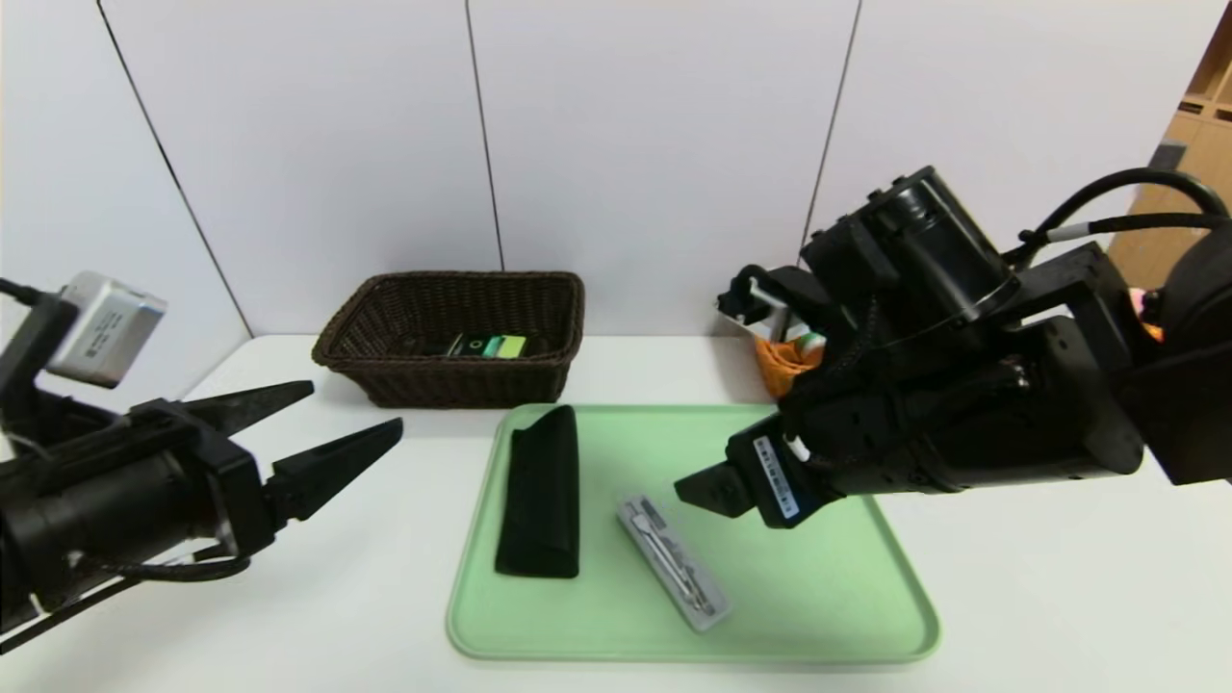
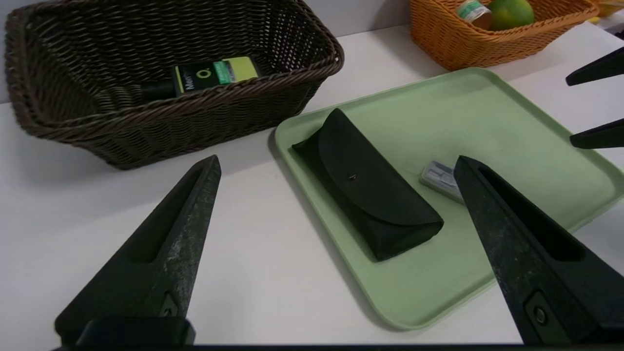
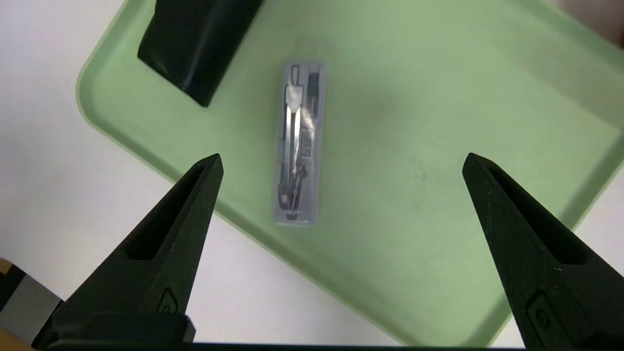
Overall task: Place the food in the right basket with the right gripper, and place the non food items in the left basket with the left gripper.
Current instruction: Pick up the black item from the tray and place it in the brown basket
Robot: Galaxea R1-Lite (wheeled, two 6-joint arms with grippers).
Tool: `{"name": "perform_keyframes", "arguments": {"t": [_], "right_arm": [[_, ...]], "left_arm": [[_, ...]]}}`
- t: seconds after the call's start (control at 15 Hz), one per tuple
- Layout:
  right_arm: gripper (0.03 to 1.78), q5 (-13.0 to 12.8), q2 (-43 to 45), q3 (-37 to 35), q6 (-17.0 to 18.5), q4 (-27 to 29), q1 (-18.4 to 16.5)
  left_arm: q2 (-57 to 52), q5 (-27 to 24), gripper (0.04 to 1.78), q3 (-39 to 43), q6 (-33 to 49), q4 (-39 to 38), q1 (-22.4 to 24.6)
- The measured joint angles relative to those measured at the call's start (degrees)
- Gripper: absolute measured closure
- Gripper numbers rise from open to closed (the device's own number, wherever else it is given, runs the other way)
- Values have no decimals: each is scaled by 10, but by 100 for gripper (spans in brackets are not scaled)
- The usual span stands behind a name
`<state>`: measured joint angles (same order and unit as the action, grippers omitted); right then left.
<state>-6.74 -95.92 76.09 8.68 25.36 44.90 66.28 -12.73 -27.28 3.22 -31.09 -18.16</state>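
Observation:
The dark green pump bottle (image 1: pixel 486 346) lies in the dark brown left basket (image 1: pixel 452 380). The black pouch (image 1: pixel 541 491) and the clear-grey compass case (image 1: pixel 674 563) lie on the green tray (image 1: pixel 818 597). In the left wrist view the lime (image 2: pixel 509 12) and the tin can (image 2: pixel 473 10) sit in the orange right basket (image 2: pixel 468 44). My left gripper (image 1: pixel 356 406) is open and empty above the table, left of the tray. My right gripper (image 1: pixel 703 491) is open and empty above the tray, beside the case (image 3: pixel 298 146).
My right arm hides most of the orange basket (image 1: pixel 784 366) in the head view. White wall panels stand close behind both baskets. Bare white table lies left of the tray and in front of it.

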Motion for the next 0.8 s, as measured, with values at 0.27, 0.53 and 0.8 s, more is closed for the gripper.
{"name": "perform_keyframes", "arguments": {"t": [0.27,0.53,0.8], "right_arm": [[12,-1,62,-38,-5,-8,-41],[12,0,160,-94,-8,-16,-102],[11,5,273,-209,-40,-119,-176]], "left_arm": [[115,48,13,-17,0,-104,-57],[213,93,13,-19,-2,-202,-103],[270,105,13,-15,8,-211,-122]]}}
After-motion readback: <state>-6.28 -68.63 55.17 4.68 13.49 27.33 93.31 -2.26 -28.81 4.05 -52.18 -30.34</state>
